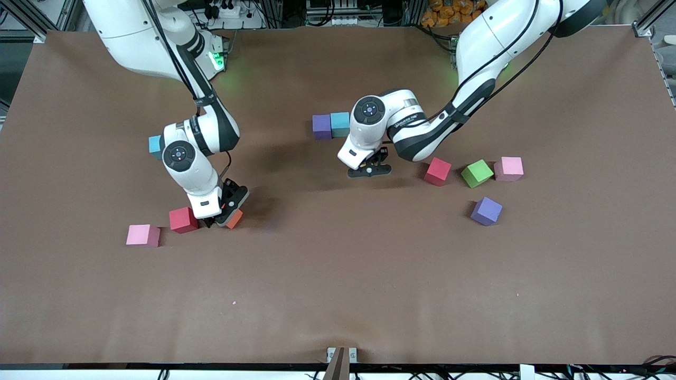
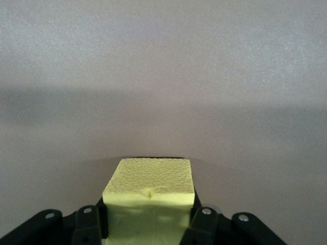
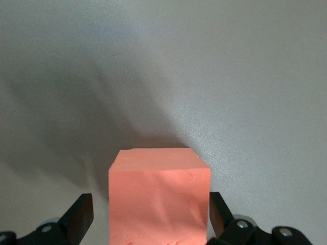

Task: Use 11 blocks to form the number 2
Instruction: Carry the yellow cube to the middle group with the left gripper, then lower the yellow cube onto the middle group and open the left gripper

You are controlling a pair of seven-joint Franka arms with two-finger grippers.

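Note:
My left gripper [image 1: 369,170] is shut on a yellow cube [image 2: 150,178], low over the table's middle, nearer the front camera than an abutting purple cube [image 1: 321,126] and blue cube [image 1: 340,124]. The yellow cube is hidden in the front view. My right gripper [image 1: 227,211] is open, its fingers [image 3: 80,217] either side of an orange cube [image 3: 158,189] on the table [image 1: 234,218]. A red cube [image 1: 183,219] and a pink cube [image 1: 142,235] lie beside it. No digit 2 shape shows.
Toward the left arm's end lie a red cube [image 1: 437,171], a green cube [image 1: 477,173], a pink cube [image 1: 508,169] and a purple cube [image 1: 486,211]. Another blue cube [image 1: 155,145] shows partly past the right arm.

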